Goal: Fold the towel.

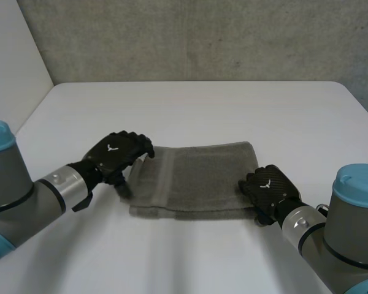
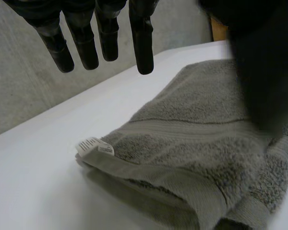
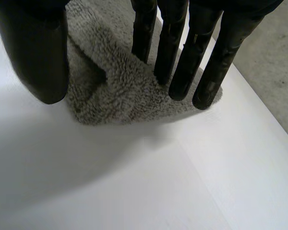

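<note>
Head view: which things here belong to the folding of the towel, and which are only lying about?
Belong to the job:
towel, grey
left robot hand, at one end of the towel
right robot hand, straight fingers on a corner at the other end

Not part of the job:
table, white
wall, grey, behind the table

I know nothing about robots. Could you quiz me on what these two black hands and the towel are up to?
1. True or false: the left hand holds the towel up off the table.
2. Where do the straight fingers of the right hand rest? A. on the towel's middle B. on a corner of the towel C. on bare table
3. Fill in: a small white ___ sticks out of the towel's corner near the left hand.
Key: 1 false; 2 B; 3 label.
</note>
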